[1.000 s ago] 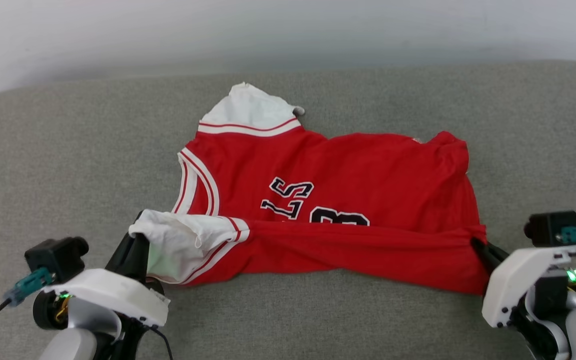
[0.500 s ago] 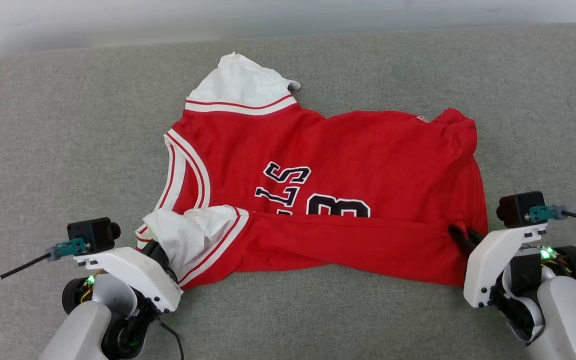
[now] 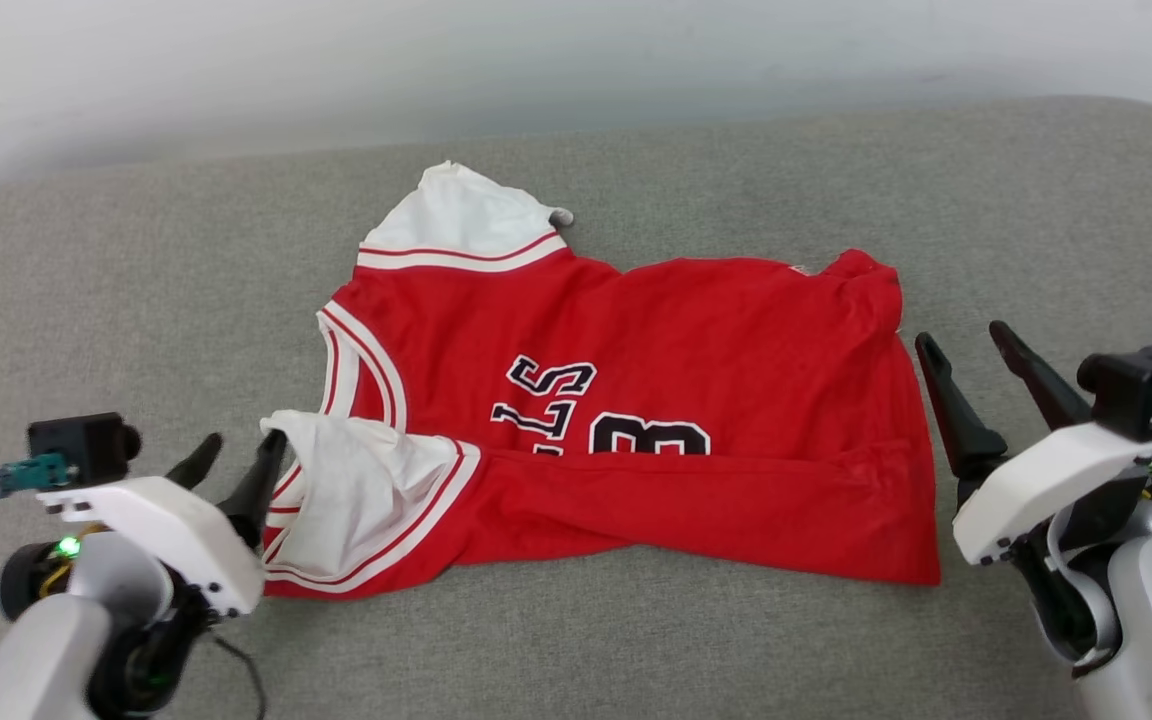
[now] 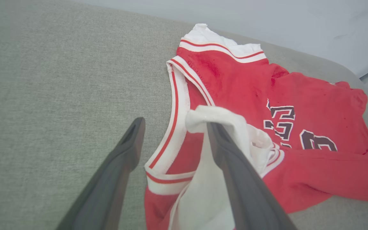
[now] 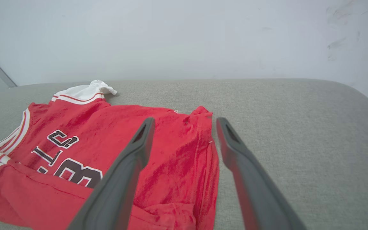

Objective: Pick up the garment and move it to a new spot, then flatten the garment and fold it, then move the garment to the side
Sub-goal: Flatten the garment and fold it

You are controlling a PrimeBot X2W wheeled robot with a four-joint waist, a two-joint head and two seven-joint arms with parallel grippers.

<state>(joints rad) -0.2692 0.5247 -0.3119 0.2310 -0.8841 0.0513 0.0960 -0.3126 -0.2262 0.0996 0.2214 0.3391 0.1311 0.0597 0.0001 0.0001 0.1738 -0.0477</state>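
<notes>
Head view: jersey T-shirt (image 3: 626,420) lies print-up about mid-way across the grey sofa cushion (image 3: 136,300), between my two arms. Only the right end effector is off it. The right gripper (image 3: 961,335) has its jaws spread wide, just beside the hem (image 3: 921,450) and above the cushion, holding nothing. The left gripper (image 3: 244,440) is spread too, at the collar end. In the left wrist view the near white sleeve (image 3: 356,490) rests against one finger, but it's not pinched. Progress, as I read it: the shirt looks placed and roughly flattened, and the first fold is in, with the near long edge turned up over the body and covering the lower part of the black lettering (image 3: 546,395). Still to do: the far half, where the far sleeve (image 3: 461,215) sticks out toward the wall (image 3: 536,60) unfolded, then probably a crosswise fold, then the shift to the side. So roughly mid-task. Orientation: the long axis runs left–right across the cushion, collar (image 3: 361,350) pointing to my left and hem to my right. The fold line runs along that axis, with some wrinkling at the far right corner.
</notes>
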